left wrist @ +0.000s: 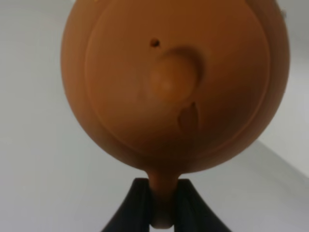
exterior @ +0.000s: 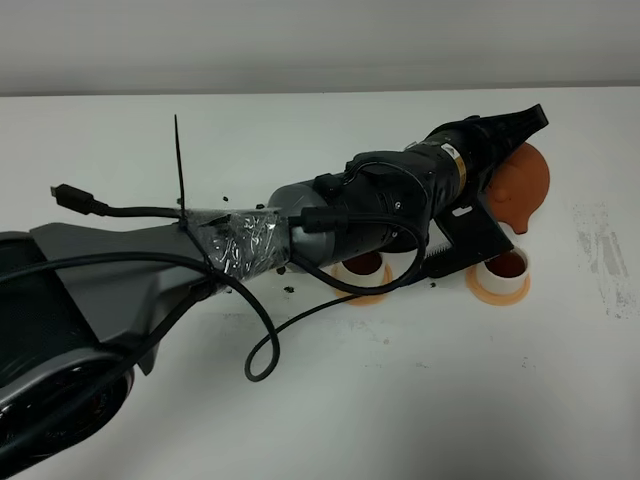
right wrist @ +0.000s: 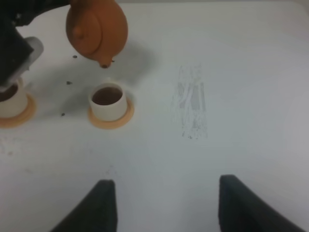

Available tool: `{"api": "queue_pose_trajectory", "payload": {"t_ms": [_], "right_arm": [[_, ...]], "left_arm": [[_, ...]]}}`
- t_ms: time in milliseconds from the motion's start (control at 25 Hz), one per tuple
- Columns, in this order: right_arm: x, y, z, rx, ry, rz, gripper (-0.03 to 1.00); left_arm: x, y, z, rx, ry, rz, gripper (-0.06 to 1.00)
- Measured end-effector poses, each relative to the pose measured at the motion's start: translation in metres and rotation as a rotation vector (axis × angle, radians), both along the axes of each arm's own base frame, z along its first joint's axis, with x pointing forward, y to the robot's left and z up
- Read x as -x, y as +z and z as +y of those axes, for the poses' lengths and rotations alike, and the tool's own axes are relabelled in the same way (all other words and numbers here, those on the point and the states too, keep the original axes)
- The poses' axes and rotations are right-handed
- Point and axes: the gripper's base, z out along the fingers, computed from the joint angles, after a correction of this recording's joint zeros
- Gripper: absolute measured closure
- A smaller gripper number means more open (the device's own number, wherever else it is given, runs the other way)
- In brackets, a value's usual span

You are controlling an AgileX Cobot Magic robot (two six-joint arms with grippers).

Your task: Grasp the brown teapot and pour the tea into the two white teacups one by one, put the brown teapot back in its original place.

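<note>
The left arm (exterior: 370, 210) is stretched diagonally toward the upper right of the frame, its jaws clenched on the brown teapot (exterior: 522, 182), held tipped above the right-hand teacup (exterior: 503, 270). The right gripper (right wrist: 161, 205) is held spread apart over bare counter (right wrist: 231, 72).

Bright even light; soft shadow under the teapot (right wrist: 97, 30), left wrist close-up blurred

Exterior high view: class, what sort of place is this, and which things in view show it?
Probably a robot test bench, not a tearoom: a bare white table, a cabled robot arm holding a brown teapot in its left tool, and two teacups on orange coasters.
</note>
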Motion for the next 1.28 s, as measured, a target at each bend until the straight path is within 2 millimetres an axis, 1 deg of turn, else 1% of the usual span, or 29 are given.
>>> {"api": "queue_pose_trajectory", "payload": {"t_ms": [200,320,520,600,720,840,1040,1160,1280], "right_arm": [[0.000,0.000,0.000,0.000,0.000,0.000,0.48],[0.000,0.000,0.000,0.000,0.000,0.000,0.48],[0.000,0.000,0.000,0.000,0.000,0.000,0.48],[0.000,0.000,0.000,0.000,0.000,0.000,0.48],[0.000,0.000,0.000,0.000,0.000,0.000,0.48],[0.000,0.000,0.000,0.000,0.000,0.000,0.48],[0.000,0.000,0.000,0.000,0.000,0.000,0.48],[0.000,0.000,0.000,0.000,0.000,0.000,0.48],[0.000,0.000,0.000,0.000,0.000,0.000,0.48]], "left_arm": [[0.003,0.000,0.007,0.021,0.067,0.061,0.82],[0.005,0.009,0.011,0.070,0.125,0.106,0.82],[0.010,0.029,0.020,0.164,0.236,0.198,0.82],[0.015,0.035,0.024,0.197,0.281,0.251,0.82],[0.030,0.041,0.033,0.233,0.324,0.336,0.82],[0.047,0.039,0.042,0.254,0.381,0.446,0.82],[0.076,0.025,0.056,0.239,0.535,0.672,0.82],[0.086,0.013,0.062,0.214,0.617,0.782,0.82],[0.092,0.004,0.066,0.195,0.664,0.846,0.82]]}}
